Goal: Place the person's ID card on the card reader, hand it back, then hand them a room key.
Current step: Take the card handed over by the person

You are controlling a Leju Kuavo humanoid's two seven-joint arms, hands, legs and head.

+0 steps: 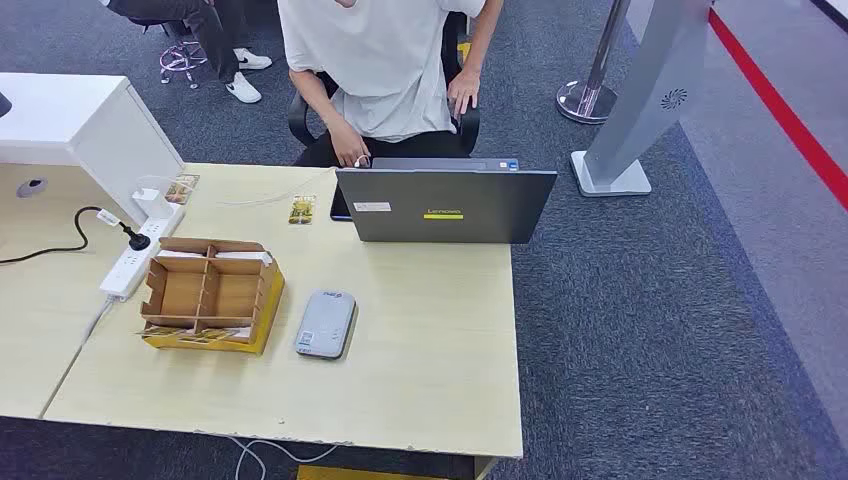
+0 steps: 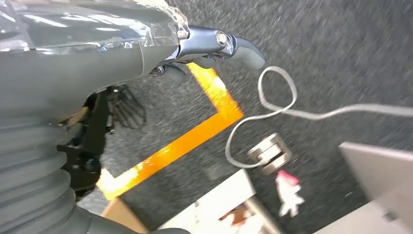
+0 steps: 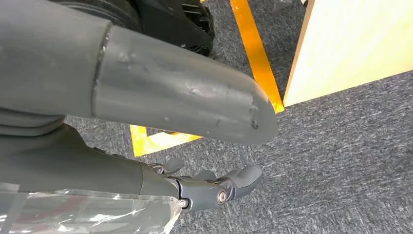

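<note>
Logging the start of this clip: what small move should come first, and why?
Probably raise one arm toward the seated person to receive the ID card. Each wrist view shows its robot hand, left and right, hanging over carpet, fingers loosely extended with nothing in them. The grey card reader lies bare beside the cardboard organizer.

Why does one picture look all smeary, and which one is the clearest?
Left wrist view: smeary with motion blur, the white cable and carpet streaked, glare on the plastic wrap over the left hand. Head view: clearest, evenly lit, with the card reader and laptop crisp. Right wrist view: carpet fairly sharp, the right hand huge and close.
</note>
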